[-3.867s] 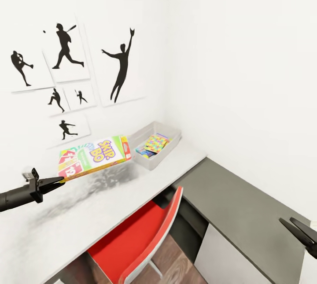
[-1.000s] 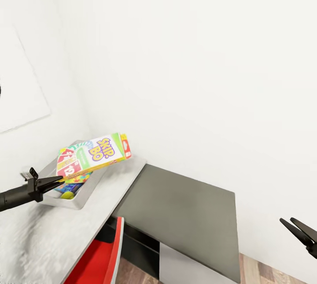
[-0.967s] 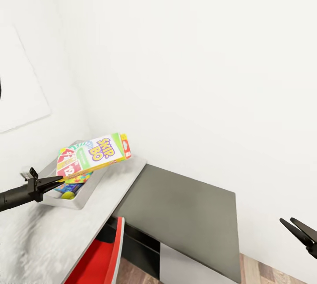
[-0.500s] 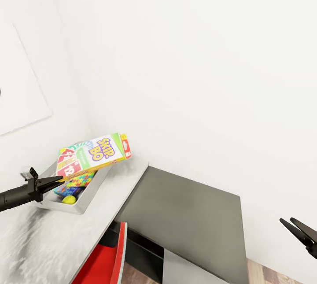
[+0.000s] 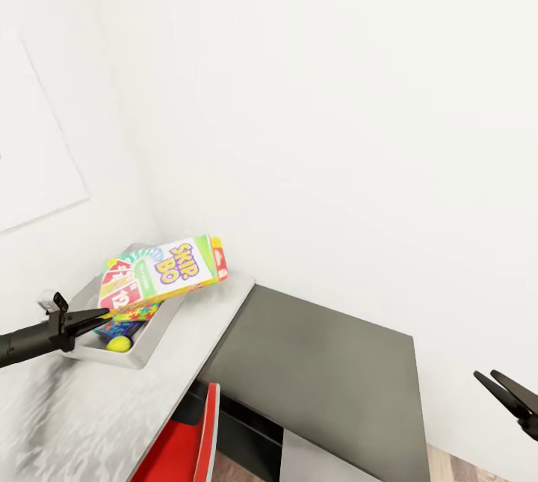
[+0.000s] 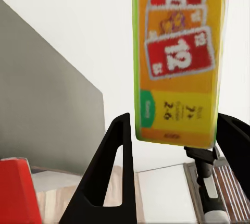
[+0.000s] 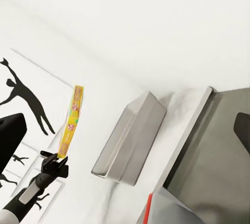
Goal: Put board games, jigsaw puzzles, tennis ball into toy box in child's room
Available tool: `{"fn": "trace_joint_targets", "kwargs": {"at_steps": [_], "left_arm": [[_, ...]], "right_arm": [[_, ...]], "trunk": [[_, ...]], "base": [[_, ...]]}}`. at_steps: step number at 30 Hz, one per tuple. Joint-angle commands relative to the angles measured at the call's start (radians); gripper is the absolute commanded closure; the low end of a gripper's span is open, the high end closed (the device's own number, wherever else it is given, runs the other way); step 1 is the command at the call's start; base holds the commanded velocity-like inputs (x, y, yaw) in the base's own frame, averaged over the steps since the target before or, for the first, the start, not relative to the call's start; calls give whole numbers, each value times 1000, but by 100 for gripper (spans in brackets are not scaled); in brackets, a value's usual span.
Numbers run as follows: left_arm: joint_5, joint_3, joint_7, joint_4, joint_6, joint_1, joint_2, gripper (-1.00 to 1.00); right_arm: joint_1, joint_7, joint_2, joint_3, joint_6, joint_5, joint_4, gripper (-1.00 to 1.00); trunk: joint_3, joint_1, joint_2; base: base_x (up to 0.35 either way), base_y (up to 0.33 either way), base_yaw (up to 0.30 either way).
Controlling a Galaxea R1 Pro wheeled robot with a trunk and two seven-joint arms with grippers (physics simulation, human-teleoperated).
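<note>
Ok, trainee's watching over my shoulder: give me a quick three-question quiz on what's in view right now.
1. True or false: the left gripper grips the Skip-Bo box by one edge.
2. The tennis ball lies: A) on the dark side desk; B) inside the toy box; C) on the red chair.
3. Fill in: the right gripper is ____ and holds nothing.

Key: 1 true; 2 B; 3 open.
</note>
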Motion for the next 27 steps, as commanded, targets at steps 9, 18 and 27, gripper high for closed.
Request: {"fn": "trace_joint_targets", "kwargs": {"at_steps": [9,18,27], "left_arm": [[-1,42,-50,-1,18,3,3,100],[-2,49,-47,-1,19,2,3,100],[-4,53,-33,-1,19,1,4,100]], "right_arm": [[0,1,9,1,-8,-3,1,-100],[0,1,10,1,-9,-3,1,-100],[0,0,11,2,-9,-3,1,-100]], "trunk": [[-2,1,-2],[-2,1,-2],[-2,1,-2]], "base": [[0,0,0],[0,0,0],[0,0,0]]}}
